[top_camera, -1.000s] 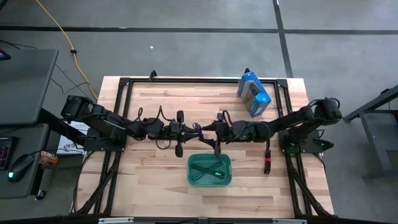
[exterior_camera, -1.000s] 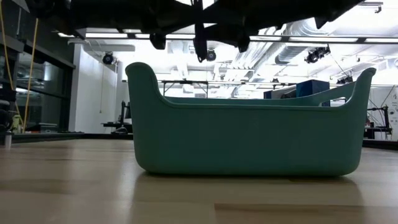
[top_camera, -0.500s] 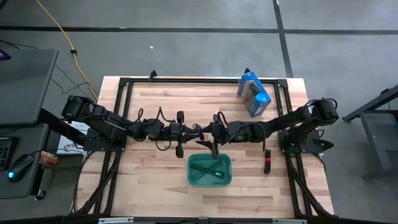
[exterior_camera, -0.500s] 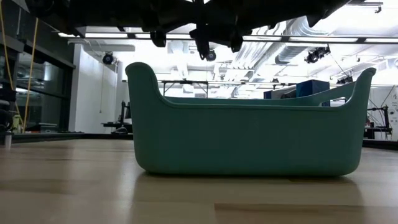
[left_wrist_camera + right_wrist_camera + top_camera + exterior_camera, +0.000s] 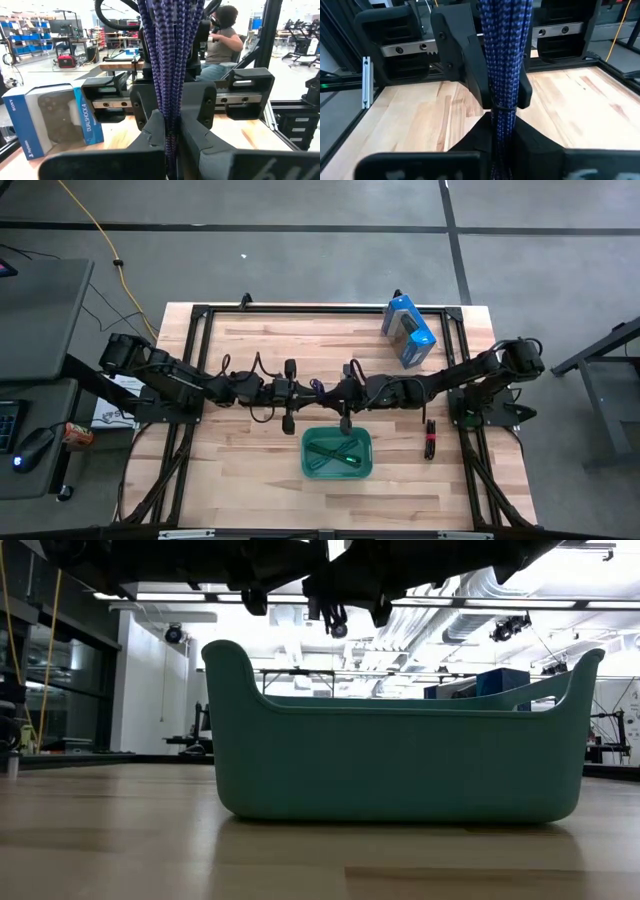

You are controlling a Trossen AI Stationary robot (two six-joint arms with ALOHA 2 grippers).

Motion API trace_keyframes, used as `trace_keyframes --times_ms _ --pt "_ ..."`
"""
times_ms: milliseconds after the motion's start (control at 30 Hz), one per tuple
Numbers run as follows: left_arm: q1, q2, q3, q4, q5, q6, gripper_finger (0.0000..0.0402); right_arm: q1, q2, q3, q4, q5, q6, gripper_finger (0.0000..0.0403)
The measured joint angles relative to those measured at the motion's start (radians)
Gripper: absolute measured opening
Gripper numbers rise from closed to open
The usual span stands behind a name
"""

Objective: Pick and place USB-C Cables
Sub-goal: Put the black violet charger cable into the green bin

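Observation:
A purple-blue USB-C cable bundle [image 5: 318,387] hangs in the air above the table's middle, between my two grippers. My left gripper [image 5: 305,388] is shut on it from the left, my right gripper [image 5: 331,390] from the right. In front of them stands the teal tub [image 5: 337,472], with a green cable [image 5: 325,450] and a teal one [image 5: 350,457] lying on its floor. A red-and-black cable [image 5: 430,438] lies flat on the wood at the right. My left gripper pinches one end of the purple-blue bundle [image 5: 171,116] between its two fingers [image 5: 150,131], level, from the table's left. The bundle runs upright across the fingers, clear of the table. My right gripper pinches the bundle right beside the left gripper's hold, between its two fingers [image 5: 530,137], just below a thin black tie [image 5: 502,107]. It comes level from the table's right. The strands run upward in front of the left gripper, clear of the wood.
A blue game-controller box [image 5: 408,330] stands at the far right of the table. A black frame [image 5: 200,315] runs round the tabletop. Bare wood [image 5: 240,450] lies left of the tub. A person sits in the room beyond the table in the left wrist view.
My right gripper has gone a little toward the table's left, up to the left gripper, and has shut its fingers on the purple-blue bundle. The left gripper and the bundle have kept their place.

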Motion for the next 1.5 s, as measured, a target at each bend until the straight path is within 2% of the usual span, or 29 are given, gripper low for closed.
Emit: trace_keyframes --times_ms 100,167,367,567,700,800,867,1033,1133,1300,1500 --pt "0.000 0.000 0.000 -0.004 0.007 0.000 0.0001 0.000 0.000 0.000 -0.004 0.000 0.011 0.0025" --pt "0.000 0.000 0.000 -0.005 0.007 0.000 0.0007 0.000 0.000 0.000 -0.006 0.000 0.010 0.0016" --pt "0.000 -0.015 0.000 -0.043 0.000 0.000 0.0073 0.000 0.000 0.000 -0.013 0.000 0.010 0.0012" --pt "0.000 -0.129 0.000 -0.229 -0.017 0.030 0.0154 0.000 -0.007 0.000 -0.050 0.007 -0.017 0.0005" --pt "0.002 -0.253 -0.001 -0.425 -0.018 0.036 0.0183 0.000 -0.055 -0.002 -0.141 0.049 -0.019 0.0007" --pt "0.009 -0.354 -0.047 -0.472 -0.018 0.036 0.0191 0.007 -0.093 -0.002 -0.212 0.080 -0.012 0.0004" --pt "0.019 -0.419 -0.098 -0.447 -0.022 0.036 0.0192 0.018 -0.110 -0.011 -0.219 0.115 -0.016 0.0004" --pt "0.058 -0.595 -0.248 -0.294 -0.026 0.007 0.0189 0.029 -0.198 -0.147 -0.142 0.164 0.005 0.0005" --pt "0.068 -0.667 -0.305 -0.243 -0.027 0.000 0.0189 0.026 -0.281 -0.252 -0.036 0.197 0.019 0.0003" --pt "0.068 -0.705 -0.323 -0.239 -0.026 0.000 0.0189 0.026 -0.378 -0.377 0.132 0.186 0.017 0.0003" --pt "0.068 -0.698 -0.324 -0.243 -0.027 0.001 0.0189 0.026 -0.396 -0.402 0.161 0.156 0.017 0.0002"
